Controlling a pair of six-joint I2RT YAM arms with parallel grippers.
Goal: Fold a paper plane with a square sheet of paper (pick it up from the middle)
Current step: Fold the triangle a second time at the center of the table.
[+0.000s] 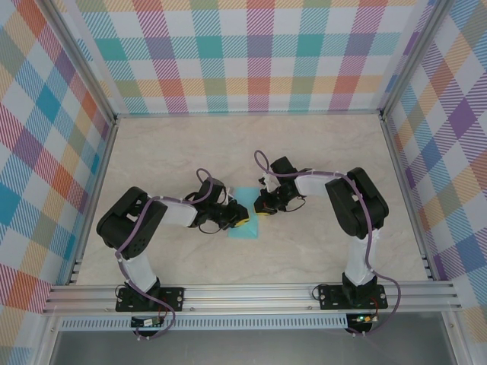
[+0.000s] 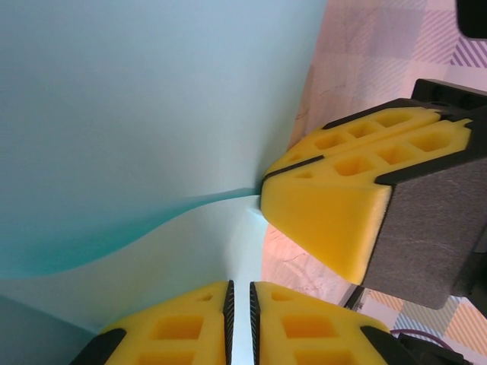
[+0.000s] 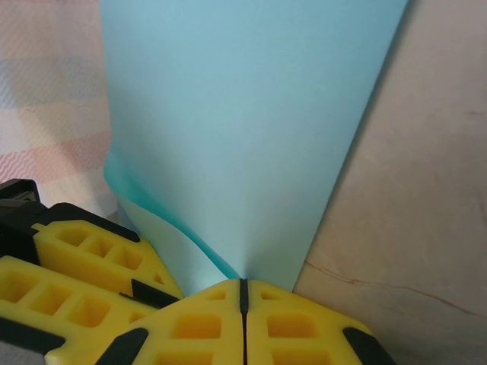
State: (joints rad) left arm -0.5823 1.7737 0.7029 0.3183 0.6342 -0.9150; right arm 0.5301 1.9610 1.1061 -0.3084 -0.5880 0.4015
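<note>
From above, the turquoise square sheet of paper [image 1: 246, 228] lies near the middle of the marble table [image 1: 319, 144], between the two arms. The left gripper [image 1: 239, 219] reaches onto it from the left. The right gripper [image 1: 263, 208] meets its right edge, and the two tips are close together.

In the left wrist view, the left gripper [image 2: 240, 323] has its yellow jaws drawn in to a thin slit with a pale strip of the sheet [image 2: 152, 106] running into it, but it is not yet pinching the paper. A curled edge rises across the middle. The right gripper's fingers [image 2: 327, 220] sit just beside that edge.

In the right wrist view, the right gripper [image 3: 243, 323] is clamped tight, the sheet [image 3: 251, 114] narrowing down into its seam. The left gripper's fingers [image 3: 76, 262] are close at the lower left, and bare table [image 3: 426, 190] shows on the right.

The step looks like an early fold, with only the right gripper holding a raised flap. Next, the flap likely needs carrying over evenly, edges aligned, and pressing flat without tearing or slipping.
</note>
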